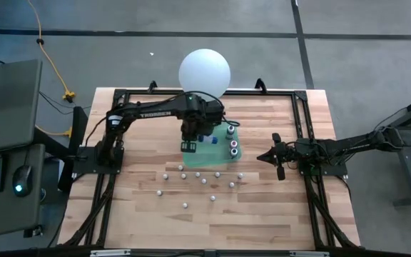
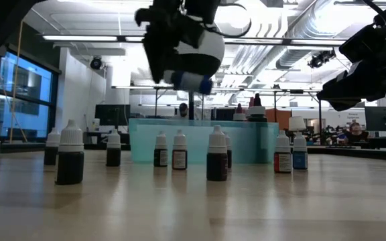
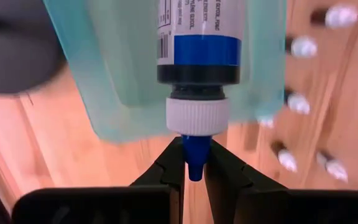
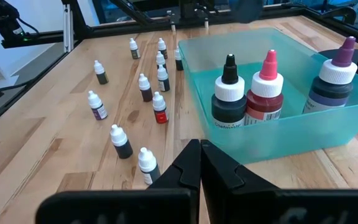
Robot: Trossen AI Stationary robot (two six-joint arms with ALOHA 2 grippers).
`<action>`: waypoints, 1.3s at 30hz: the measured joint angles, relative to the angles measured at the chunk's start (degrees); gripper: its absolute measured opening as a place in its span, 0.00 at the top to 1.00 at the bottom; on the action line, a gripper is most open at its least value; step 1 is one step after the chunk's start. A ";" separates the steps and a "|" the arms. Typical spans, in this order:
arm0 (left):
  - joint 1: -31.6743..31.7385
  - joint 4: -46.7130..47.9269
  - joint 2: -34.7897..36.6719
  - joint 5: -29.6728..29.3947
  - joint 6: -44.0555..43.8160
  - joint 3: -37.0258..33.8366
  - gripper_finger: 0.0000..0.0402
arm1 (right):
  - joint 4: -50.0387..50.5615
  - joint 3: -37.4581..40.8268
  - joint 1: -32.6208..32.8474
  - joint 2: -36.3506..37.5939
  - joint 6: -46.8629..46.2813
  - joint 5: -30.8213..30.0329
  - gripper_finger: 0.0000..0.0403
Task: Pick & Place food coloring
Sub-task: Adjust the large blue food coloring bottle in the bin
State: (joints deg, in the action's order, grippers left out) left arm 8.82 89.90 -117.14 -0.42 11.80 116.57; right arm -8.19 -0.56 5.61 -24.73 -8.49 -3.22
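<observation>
My left gripper (image 3: 194, 152) is over the teal tray (image 1: 216, 152) in the middle of the table, shut on a blue food coloring bottle (image 3: 199, 43) with a white collar and a blue tip. Three more bottles, with black (image 4: 229, 93), pink (image 4: 266, 87) and purple (image 4: 332, 84) tips, stand upright in the tray. Several tiny white-capped bottles (image 1: 198, 175) stand on the wood on the tray's near side. My right gripper (image 1: 273, 157) is at the table's right side, shut, with nothing between its fingers. My left gripper pinches the bottle's blue nozzle tip (image 3: 194, 167) between its two fingers, only at their free ends. The fingers come from above, pointing down. The bottle is lifted clear above the tray, and in the low view its body (image 2: 187, 81) shows roughly level under the gripper.
A big white sphere (image 1: 204, 71) on a stand is at the table's far edge, just behind the tray. A black frame (image 1: 302, 114) runs around the tabletop. Bare wood lies near the front edge, past the small bottles.
</observation>
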 joint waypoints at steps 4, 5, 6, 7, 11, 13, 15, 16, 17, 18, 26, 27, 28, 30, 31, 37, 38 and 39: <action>-0.22 0.62 -2.34 0.12 -0.01 -0.51 0.92 | 0.00 0.00 -0.01 0.00 0.00 0.00 1.00; -0.19 0.04 -2.86 0.10 -0.06 -0.43 0.92 | 0.00 0.00 0.00 0.00 0.00 -0.02 1.00; -0.17 -0.49 -3.25 0.07 -0.39 -0.81 0.92 | 0.00 0.00 0.00 0.00 -0.01 0.00 1.00; -0.20 -0.13 -3.65 0.05 -0.51 -1.30 0.92 | 0.00 0.00 0.00 0.00 0.00 -0.01 1.00; -0.22 -0.23 -6.51 -0.88 -0.51 -1.30 0.93 | 0.00 0.00 -0.02 0.00 0.00 0.00 1.00; -0.22 0.17 -8.09 -1.78 -1.11 -1.44 0.93 | 0.00 0.00 -0.01 0.00 -0.01 -0.02 1.00; -0.22 0.03 -8.72 -2.29 -1.33 -1.44 0.93 | 0.00 0.00 0.00 0.00 0.00 0.00 1.00; -0.22 0.14 -8.82 -2.37 -1.51 -1.42 0.93 | 0.00 0.00 0.00 0.00 0.00 -0.01 1.00; -0.22 0.17 -8.95 -2.41 -1.54 -1.40 0.93 | 0.00 -0.01 -0.01 0.00 0.00 -0.01 1.00; -0.24 0.10 -9.06 -2.69 -1.55 -1.39 0.93 | 0.00 0.00 0.00 0.00 -0.02 -0.02 1.00; -0.26 0.12 -9.18 -3.53 -1.80 -1.41 0.93 | 0.00 0.00 -0.02 0.00 0.00 -0.02 1.00; -0.24 0.12 -9.18 -2.86 -1.84 -1.40 0.93 | 0.00 0.00 -0.01 0.00 0.00 -0.01 1.00; -0.22 0.11 -9.18 -2.25 -1.84 -1.40 0.92 | 0.00 0.00 0.00 0.00 0.00 -0.01 1.00; -0.24 0.12 -9.18 -1.67 -1.91 -1.39 0.90 | 0.00 0.00 0.00 0.00 0.00 0.00 1.00; -0.24 0.12 -9.18 -1.86 -1.91 -1.41 0.89 | 0.00 0.00 0.00 0.00 0.00 -0.01 1.00; -0.24 0.27 -9.16 -2.10 -1.50 -1.39 0.85 | 0.00 0.00 0.00 0.00 0.00 0.00 1.00; -0.24 0.15 -9.16 -2.10 -1.48 -1.39 0.85 | 0.00 0.00 -0.01 0.00 -0.02 -0.01 1.00; -0.24 0.08 -9.16 -2.10 -1.48 -1.39 0.85 | 0.00 0.00 -0.01 0.00 0.00 0.00 1.00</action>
State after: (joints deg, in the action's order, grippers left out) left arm 8.58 89.98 -126.30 -2.52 10.33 115.18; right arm -8.19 -0.56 5.60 -24.73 -8.49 -3.22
